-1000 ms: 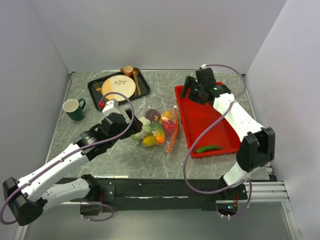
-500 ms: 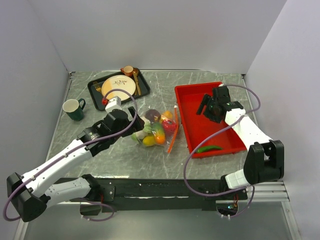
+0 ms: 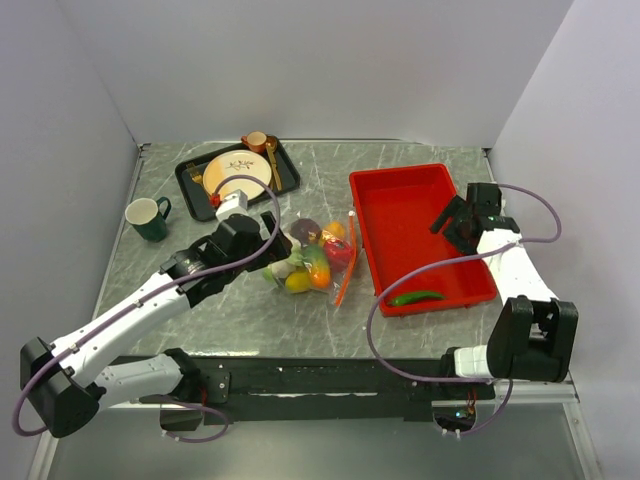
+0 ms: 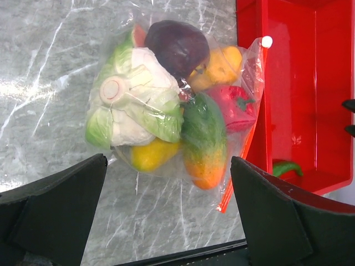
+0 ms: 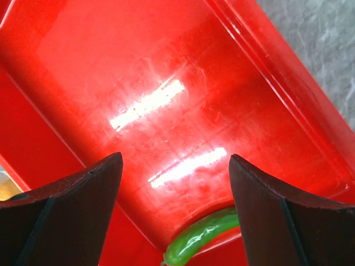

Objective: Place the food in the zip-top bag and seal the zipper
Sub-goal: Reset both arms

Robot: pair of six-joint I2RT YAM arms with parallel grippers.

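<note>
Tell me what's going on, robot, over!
Left pincer open over zip-top bag. Right pincer open by red tray. Green chili in tray, not bagged. Nothing blocking it.

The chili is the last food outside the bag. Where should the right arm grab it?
Take the green chili mid-body from straight above, closing across its length: it lies flat in the red tray's near corner, by the wall, so side approaches look blocked.

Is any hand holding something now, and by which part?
Nothing is held. Both are open: left hand by the zip-top bag, right hand over the red tray.
</note>
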